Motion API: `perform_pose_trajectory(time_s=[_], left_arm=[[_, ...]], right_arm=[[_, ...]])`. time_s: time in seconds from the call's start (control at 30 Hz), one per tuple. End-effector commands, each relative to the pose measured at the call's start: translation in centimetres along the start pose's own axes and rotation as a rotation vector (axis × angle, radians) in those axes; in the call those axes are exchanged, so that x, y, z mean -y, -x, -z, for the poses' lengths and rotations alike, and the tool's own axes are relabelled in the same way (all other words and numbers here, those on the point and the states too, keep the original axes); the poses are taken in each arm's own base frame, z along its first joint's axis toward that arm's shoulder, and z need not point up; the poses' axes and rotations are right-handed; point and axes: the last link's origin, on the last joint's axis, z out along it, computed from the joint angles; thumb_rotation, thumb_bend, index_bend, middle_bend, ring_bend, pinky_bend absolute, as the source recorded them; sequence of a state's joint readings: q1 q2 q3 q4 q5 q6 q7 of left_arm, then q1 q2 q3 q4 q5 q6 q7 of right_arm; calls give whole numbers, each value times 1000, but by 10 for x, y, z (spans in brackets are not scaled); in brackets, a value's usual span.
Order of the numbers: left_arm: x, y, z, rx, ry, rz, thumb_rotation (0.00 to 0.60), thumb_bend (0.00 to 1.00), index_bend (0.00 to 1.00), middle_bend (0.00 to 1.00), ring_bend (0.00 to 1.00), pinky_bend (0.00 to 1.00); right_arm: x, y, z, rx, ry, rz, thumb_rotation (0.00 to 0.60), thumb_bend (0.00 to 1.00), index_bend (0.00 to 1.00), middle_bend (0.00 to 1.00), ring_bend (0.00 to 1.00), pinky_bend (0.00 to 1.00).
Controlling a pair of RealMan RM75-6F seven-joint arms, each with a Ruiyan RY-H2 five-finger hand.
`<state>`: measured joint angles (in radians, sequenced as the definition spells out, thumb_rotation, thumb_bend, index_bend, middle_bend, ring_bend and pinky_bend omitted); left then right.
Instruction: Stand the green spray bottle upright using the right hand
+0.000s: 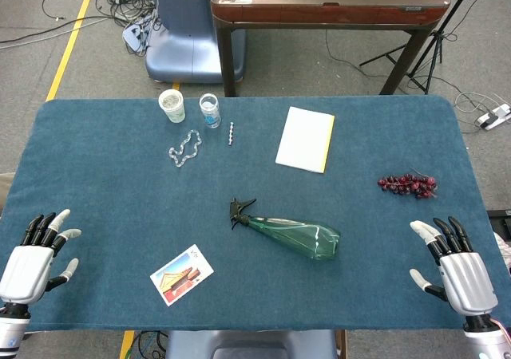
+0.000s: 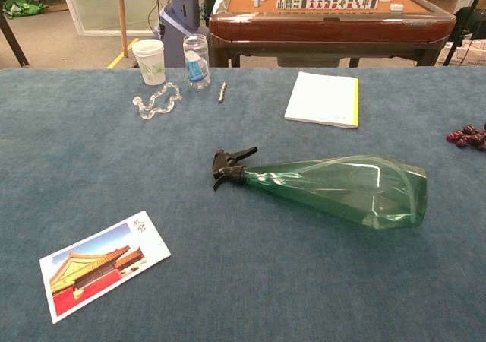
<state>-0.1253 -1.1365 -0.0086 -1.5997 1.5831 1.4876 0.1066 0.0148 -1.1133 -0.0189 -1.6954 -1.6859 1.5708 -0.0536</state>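
**Bottle down, right hand yet to reach**

We judge the task at its opening step: the green spray bottle (image 1: 294, 233) lies on its side near the middle of the blue table (image 1: 96, 159), black trigger head (image 2: 228, 166) pointing to the robot's left, wide base toward the right. Our right hand (image 1: 455, 267) hovers over the table's near right edge, well apart from the bottle, fingers spread and holding nothing. The left hand (image 1: 36, 259) hovers likewise over the near left edge, released and empty. Next, we think, the right hand must travel inward, close around the bottle's body, then tip the base down onto the cloth.
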Motion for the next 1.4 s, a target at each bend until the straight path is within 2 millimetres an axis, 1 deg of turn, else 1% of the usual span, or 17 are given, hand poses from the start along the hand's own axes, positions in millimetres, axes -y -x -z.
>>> perform_pose_trajectory(time_s=[0.03, 0.4, 0.57, 0.73, 0.8, 0.9, 1.17, 1.4], left_arm=[[0, 0, 0, -1, 1, 2, 600, 350, 302, 70, 45, 3], [-1, 0, 0, 2, 5, 1, 600, 350, 302, 70, 44, 3], [-1, 1, -1, 4, 10, 3, 600, 350, 302, 70, 45, 3], [-2, 1, -1, 1, 14, 6, 600, 350, 302, 70, 45, 3], [-2, 1, -1, 1, 15, 4, 600, 350, 302, 70, 44, 3], [-2, 1, 0, 1, 15, 5, 600, 350, 302, 70, 44, 3], [-2, 2, 1, 5, 12, 6, 600, 350, 302, 70, 45, 3], [-1, 4, 2, 13, 6, 6, 600, 350, 302, 71, 45, 3]], right_arm=[[1, 0, -1, -1, -3, 0, 600, 181, 179, 202, 85, 35], [7, 2, -4, 12, -36, -2, 600, 180, 179, 189, 85, 35], [17, 7, -14, 26, -81, -8, 600, 180, 164, 160, 83, 35], [33, 17, -31, 83, -129, 2, 600, 160, 77, 80, 25, 35], [41, 20, -39, 109, -143, -3, 600, 131, 40, 42, 4, 36], [54, 25, -51, 118, -177, -18, 600, 87, 8, 10, 0, 36], [90, 46, -73, 158, -258, -36, 600, 10, 0, 0, 0, 36], [112, 61, -86, 200, -293, -48, 600, 0, 0, 0, 0, 36]])
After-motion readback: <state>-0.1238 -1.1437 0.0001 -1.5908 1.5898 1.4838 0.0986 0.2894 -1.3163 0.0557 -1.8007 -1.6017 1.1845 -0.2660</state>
